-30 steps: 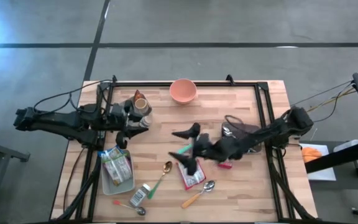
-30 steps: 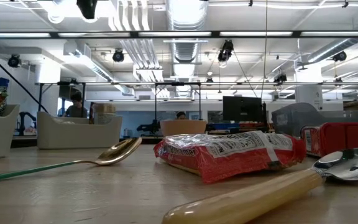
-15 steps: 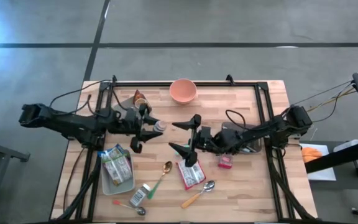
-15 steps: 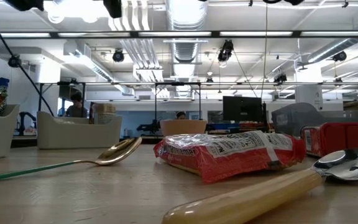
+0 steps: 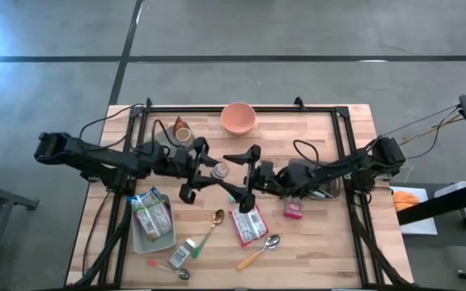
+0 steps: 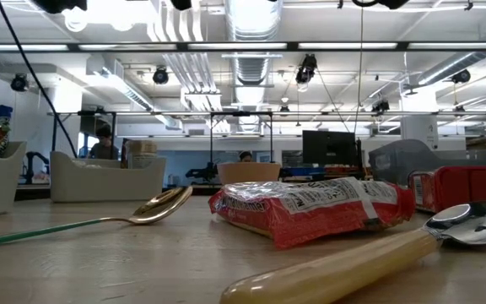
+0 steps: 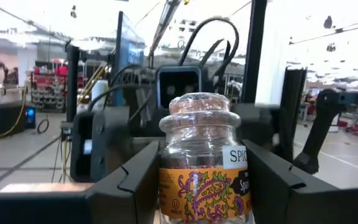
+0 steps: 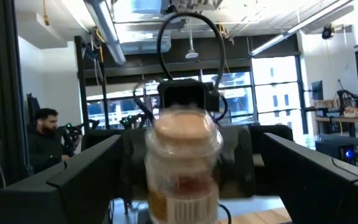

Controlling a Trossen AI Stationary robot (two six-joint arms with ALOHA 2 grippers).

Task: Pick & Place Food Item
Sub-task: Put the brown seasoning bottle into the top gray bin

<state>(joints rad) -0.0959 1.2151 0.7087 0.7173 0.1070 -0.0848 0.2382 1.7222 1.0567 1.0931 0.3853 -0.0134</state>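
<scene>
Handover stage, mid-table. My left end effector [image 5: 203, 171] is pinching the clear glass spice jar with the ornate orange label [image 7: 204, 168], one dark finger pressed to each side of the label. In the high view the jar [image 5: 219, 170] sits at centre frame, carried clear of the wooden slatted table [image 5: 314, 250] as far as I can judge; it appears upright, its cap facing up.

My right end effector [image 5: 239, 171] faces the jar from centre-right of the frame with fingers spread wide, one above and one below the jar in that view. Its wrist view shows the jar's pale cap [image 8: 182, 132] dead centre between the two fingers, close in, but I see no contact yet.

Progress: the pick looks done, since the jar is off its resting place and gripped. Transfer to the right arm is not yet made, and the place has not begun. The task line gives no destination, so I cannot name one. Candidates in view: the salmon-pink round bowl [image 5: 238, 118] at upper centre, and the white rectangular tray [image 5: 140, 238] at lower left, already holding snack packets.

Other items lying on the table: red foil noodle packet [image 5: 249, 226], gold-bowled spoon with green handle [image 5: 213, 224], steel spoon with cream handle [image 5: 259, 250].

Remaining, by my estimate: right closes on cap end, left releases, then set-down.
</scene>
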